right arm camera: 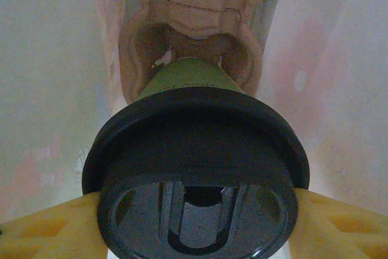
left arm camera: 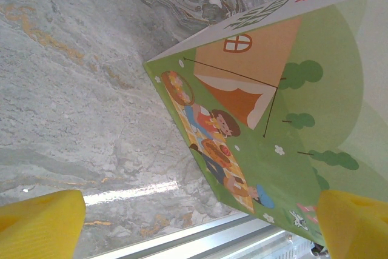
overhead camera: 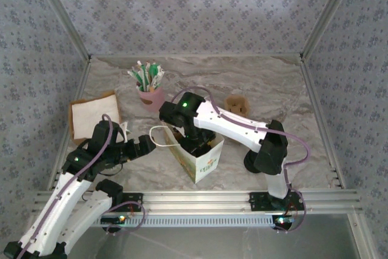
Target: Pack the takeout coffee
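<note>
**A:** Setting: grey-veined marble-look table (overhead camera: 260, 83), patterned wallpaper on three sides. Where is the takeout coffee (right arm camera: 185, 77), the small paper cup under a round black plastic lid (right arm camera: 197, 150)?

**B:** Inside the white paper carrier bag (overhead camera: 205, 161) with the picnic print, at table centre. The cup hangs lid uppermost, with a brown moulded-pulp cup holder beyond it. I cannot tell whether its base touches that holder.

**A:** Tools?

**B:** The right gripper (right arm camera: 197, 235) is closed on the cup, its yellow fingers (right arm camera: 42, 232) pressing the lid at roughly 4 and 8 o'clock in the wrist view. The left gripper (left arm camera: 194, 228) is spread wide and holds nothing. It sits just beside the bag's printed wall, at the bag's 9 o'clock from above.

**A:** Handling judgement?

**B:** Probably light, depending on fill. The paper wall is soft, so a hard squeeze would ovalise it and could pop the lid. The lid is stiffer, but slick and only pressed on. The best hold is likely just under the lid's rim, where the rolled lip stiffens the cup. Keep it upright. The bag looks thin and tippable.
</note>
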